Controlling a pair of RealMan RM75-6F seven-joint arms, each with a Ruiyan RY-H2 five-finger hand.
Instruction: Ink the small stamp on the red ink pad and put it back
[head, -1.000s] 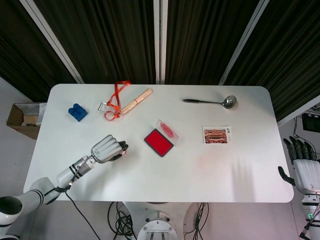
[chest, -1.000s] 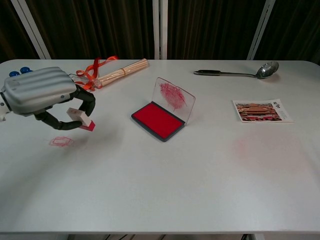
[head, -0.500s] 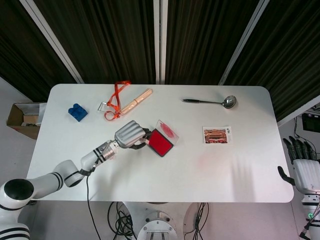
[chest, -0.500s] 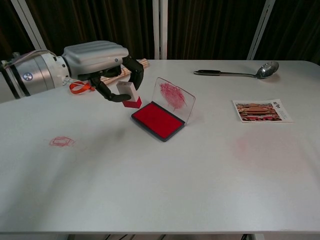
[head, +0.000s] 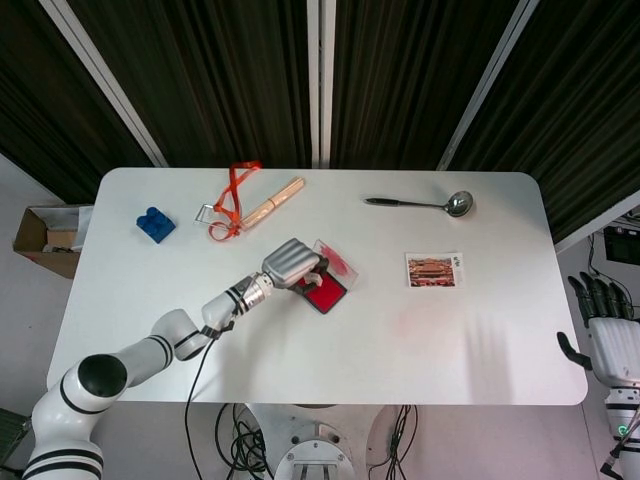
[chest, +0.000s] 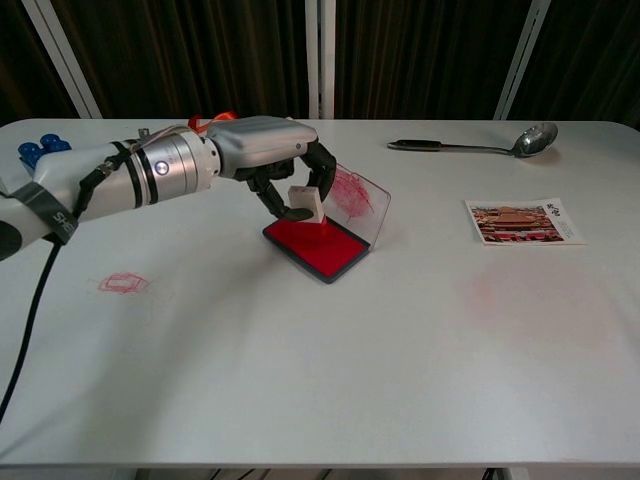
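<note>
The left hand (chest: 270, 160) fingers (chest: 322, 175) grasp the small stamp (chest: 305, 204) on the red ink pad (chest: 318, 246), beside its raised lid (chest: 352, 200); the right hand (head: 612, 340) hangs released off the desk (head: 480, 330) edge.

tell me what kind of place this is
Probably a robot test lab, not a home: a bare white table before dark curtains, loose cables on the floor, and unrelated props like a ladle and ink pad.
</note>
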